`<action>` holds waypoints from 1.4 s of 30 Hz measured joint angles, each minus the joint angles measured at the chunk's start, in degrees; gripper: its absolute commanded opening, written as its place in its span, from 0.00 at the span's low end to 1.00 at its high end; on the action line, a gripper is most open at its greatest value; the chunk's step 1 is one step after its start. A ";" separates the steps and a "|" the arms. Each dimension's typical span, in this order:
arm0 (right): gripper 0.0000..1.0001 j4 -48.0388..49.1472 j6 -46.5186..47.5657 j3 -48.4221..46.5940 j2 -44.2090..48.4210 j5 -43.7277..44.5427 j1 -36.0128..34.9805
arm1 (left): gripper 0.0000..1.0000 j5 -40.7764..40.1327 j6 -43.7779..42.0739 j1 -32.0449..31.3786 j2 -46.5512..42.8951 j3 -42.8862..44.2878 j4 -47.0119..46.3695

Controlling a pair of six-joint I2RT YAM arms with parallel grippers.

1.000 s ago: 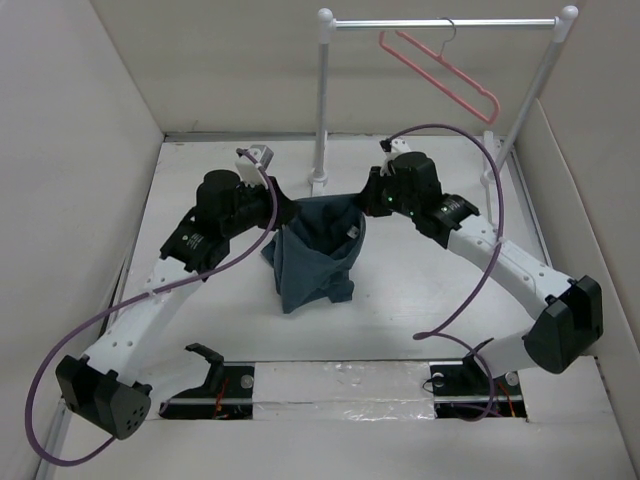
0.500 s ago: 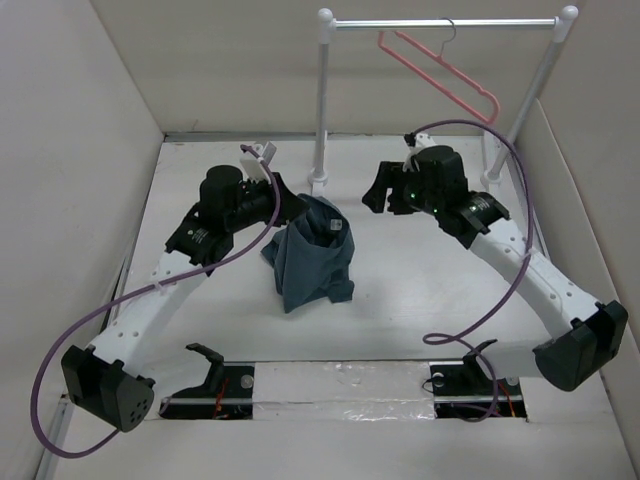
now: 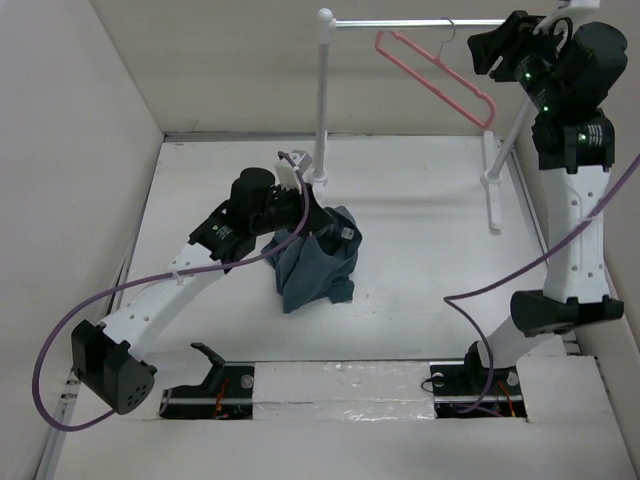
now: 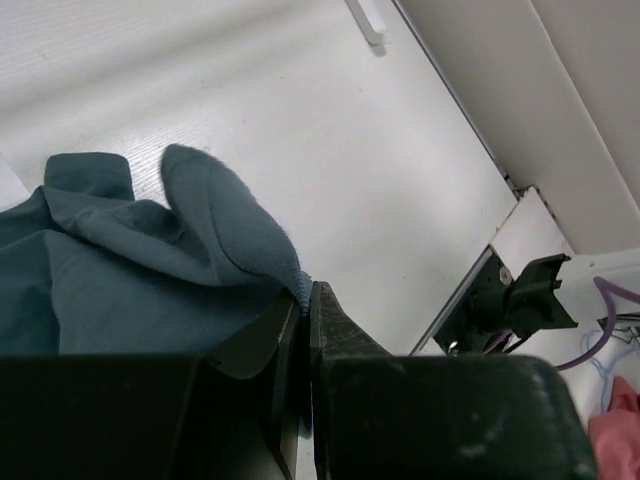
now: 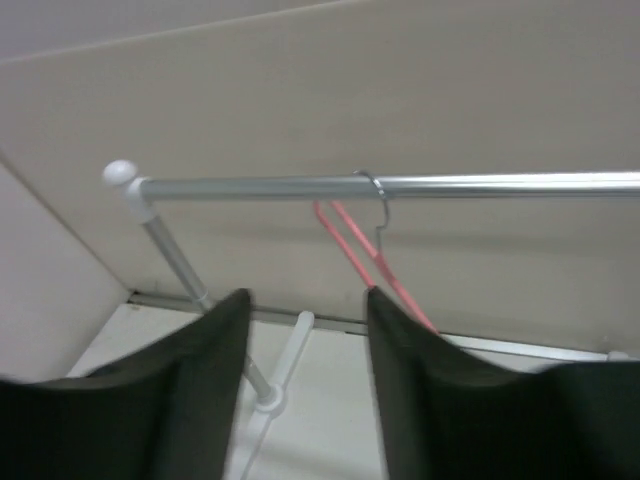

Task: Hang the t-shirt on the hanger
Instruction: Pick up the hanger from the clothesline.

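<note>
The dark teal t-shirt (image 3: 315, 262) lies bunched on the white table, with its top edge lifted. My left gripper (image 3: 305, 212) is shut on that edge, and a fold of the t-shirt (image 4: 215, 235) is pinched between its jaws (image 4: 305, 292). The salmon-pink hanger (image 3: 440, 78) hangs by its silver hook from the rack's metal bar at the back. My right gripper (image 3: 483, 50) is raised high at the bar's right end, just right of the hanger. It is open and empty, with the hanger (image 5: 355, 255) and the bar ahead of its fingers (image 5: 305, 300).
The white clothes rack (image 3: 322, 100) stands at the back, with its left post right behind the t-shirt and its right post (image 3: 520, 120) beside my right arm. Beige walls enclose the table on the left, back and right.
My right gripper let go of the t-shirt, opened and swung up and right to the rack's bar. The t-shirt's right side dropped. My left gripper moved slightly right, still holding the shirt.
</note>
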State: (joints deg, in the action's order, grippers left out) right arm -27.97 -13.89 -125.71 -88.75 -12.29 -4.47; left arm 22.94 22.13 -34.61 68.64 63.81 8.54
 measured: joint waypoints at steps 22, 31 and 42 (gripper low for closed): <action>0.82 -9.66 9.79 -6.58 -17.14 -15.15 12.79 | 0.00 -7.08 -6.14 -5.14 2.12 6.32 5.53; 0.68 -10.40 9.55 -6.60 -20.24 -18.67 9.99 | 0.00 -7.43 -6.21 -5.16 2.16 6.32 5.51; 0.21 -11.26 10.75 -7.34 -21.66 -11.39 6.34 | 0.00 -7.56 -6.19 -5.03 2.16 6.32 5.49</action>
State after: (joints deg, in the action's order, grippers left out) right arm -39.22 -3.14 -133.05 -110.41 -23.68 1.87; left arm 15.38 15.94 -39.64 70.81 70.13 14.02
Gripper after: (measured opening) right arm 0.273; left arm 0.014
